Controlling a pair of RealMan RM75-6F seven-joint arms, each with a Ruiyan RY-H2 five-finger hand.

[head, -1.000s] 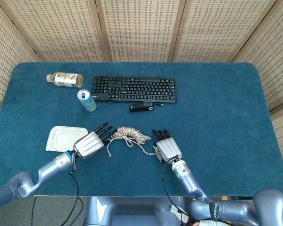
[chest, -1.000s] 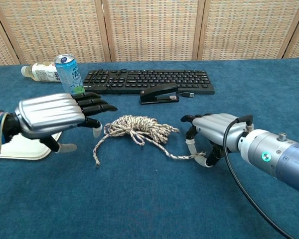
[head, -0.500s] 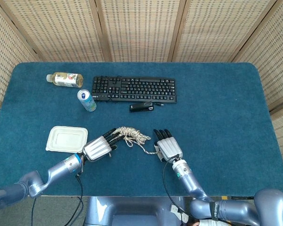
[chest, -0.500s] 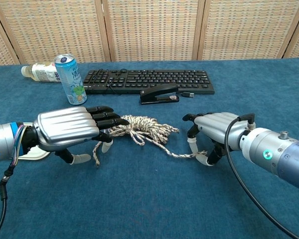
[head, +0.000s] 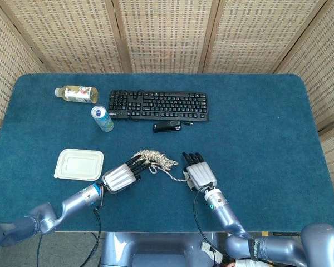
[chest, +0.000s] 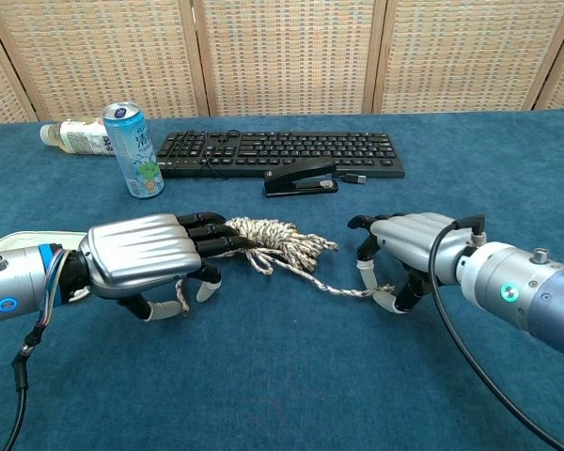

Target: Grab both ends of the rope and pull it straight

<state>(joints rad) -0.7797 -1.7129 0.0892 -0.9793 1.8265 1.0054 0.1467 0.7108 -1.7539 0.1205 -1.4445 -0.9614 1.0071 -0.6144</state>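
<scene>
Here the rope (chest: 277, 240) is seen bunched in a loose coil at the middle of the blue bench (head: 256, 139), in front of the keyboard (head: 158, 105) and stapler (head: 167, 127). One strand is clamped between the thumb and a finger of the right hand (chest: 404, 249). The left hand (chest: 155, 263) is spread over the coil's other side; whether the rope's end is gripped there cannot be told
</scene>
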